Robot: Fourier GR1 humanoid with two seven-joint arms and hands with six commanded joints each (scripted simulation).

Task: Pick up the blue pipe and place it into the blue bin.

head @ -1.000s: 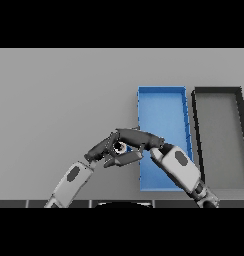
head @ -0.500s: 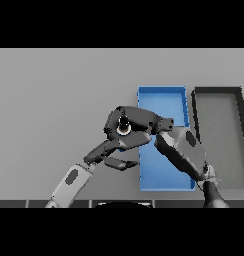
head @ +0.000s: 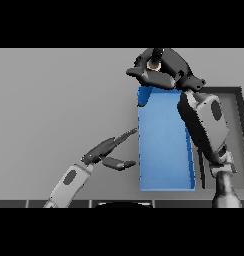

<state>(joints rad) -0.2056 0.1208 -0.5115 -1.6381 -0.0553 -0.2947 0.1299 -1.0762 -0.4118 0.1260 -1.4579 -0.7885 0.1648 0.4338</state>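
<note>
Head view: now lifting higher than before, right hand point(head: 161, 70) curling tight around the pipe point(head: 155, 62), holding it above the far end of the bin point(head: 164, 145). Drop seeming next. Resting open nearby, left hand point(head: 108, 152).

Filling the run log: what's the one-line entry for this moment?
right robot hand: raised, curled on pipe | blue bin: empty | left robot hand: open

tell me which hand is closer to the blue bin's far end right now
Right. The right hand is raised over the far end of the blue bin, curled round a small object. The left hand rests open on the table beside the bin's left wall, nearer its near half.
</note>
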